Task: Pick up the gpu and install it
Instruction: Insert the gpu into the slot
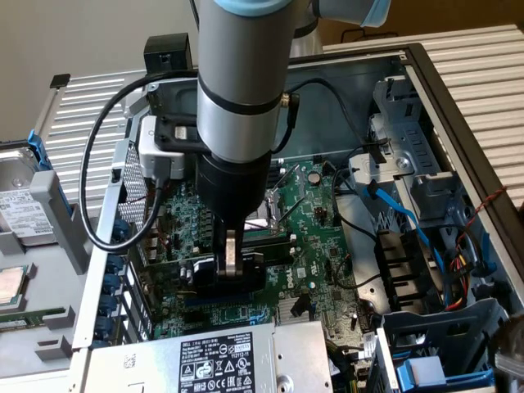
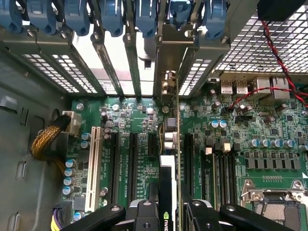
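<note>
Black shroud and a thin green board edge are what show of the gpu (image 2: 169,192), which stands on edge between the claw (image 2: 168,214) fingers (image 2: 144,211), clamped from both sides. In the wrist view the card runs straight ahead from the claw toward the rear of the case, its silver bracket (image 2: 169,57) upright among the slot covers (image 2: 108,57) and blue clips (image 2: 113,17) there. A white label with a green logo sits on the near end of the shroud. The card stands over the motherboard (image 2: 240,125), in line with one of the long black slots (image 2: 132,163); whether it is fully seated cannot be told. A white slot (image 2: 93,168) lies further over, beside a braided yellow cable (image 2: 45,139). In the exterior view the arm (image 1: 241,74) reaches down into the open case (image 1: 426,74), and the claw (image 1: 233,266) grips the dark card (image 1: 214,270) low over the board, just behind the silver power supply (image 1: 213,360) with its black label. Blue cables (image 1: 393,209) run through the drive cage on the exterior view's right.
</note>
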`<state>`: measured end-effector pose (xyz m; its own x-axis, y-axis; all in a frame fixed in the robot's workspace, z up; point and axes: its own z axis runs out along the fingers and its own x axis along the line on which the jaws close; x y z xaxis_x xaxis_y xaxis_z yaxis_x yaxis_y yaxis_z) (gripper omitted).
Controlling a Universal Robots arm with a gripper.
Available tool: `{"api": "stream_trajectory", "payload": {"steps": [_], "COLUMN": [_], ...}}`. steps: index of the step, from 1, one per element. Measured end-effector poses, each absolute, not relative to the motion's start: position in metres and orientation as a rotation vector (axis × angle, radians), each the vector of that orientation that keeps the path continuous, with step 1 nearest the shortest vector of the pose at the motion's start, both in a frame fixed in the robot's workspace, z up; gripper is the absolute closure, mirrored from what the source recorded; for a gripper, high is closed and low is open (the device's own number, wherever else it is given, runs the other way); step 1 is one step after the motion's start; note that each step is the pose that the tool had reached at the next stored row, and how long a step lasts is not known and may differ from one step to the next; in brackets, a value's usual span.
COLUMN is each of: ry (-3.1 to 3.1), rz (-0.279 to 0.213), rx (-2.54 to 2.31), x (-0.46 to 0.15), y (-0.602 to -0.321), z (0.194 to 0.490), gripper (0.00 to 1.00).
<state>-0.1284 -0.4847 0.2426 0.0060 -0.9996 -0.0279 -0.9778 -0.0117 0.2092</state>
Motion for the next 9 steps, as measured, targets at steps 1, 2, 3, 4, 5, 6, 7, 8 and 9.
{"api": "stream_trajectory", "payload": {"steps": [1, 2, 3, 4, 5, 6, 7, 8, 9], "ry": [-2.112, -2.112, -2.112, -2.112, -2.111, -2.111, -2.11, -2.11, -2.11], "rz": [-0.253, -0.253, -0.253, -0.252, -0.252, -0.252, -0.251, -0.251, -0.251], "rx": [2.131, 2.131, 2.131, 2.131, 2.132, 2.133, 2.133, 2.133, 2.133], "x": [-0.1289, -0.1296, -0.1302, -0.1308, -0.1309, -0.131, -0.131, -0.131, -0.131], "y": [-0.4846, -0.4847, -0.4846, -0.4846, -0.4847, -0.4848, -0.4848, -0.4848, -0.4848], "z": [0.2425, 0.2423, 0.2421, 0.2418, 0.2415, 0.2413, 0.2412, 0.2412, 0.2412], "gripper": [0.73, 0.73, 0.73, 0.73, 0.73, 0.73, 0.73, 0.73, 0.73]}}
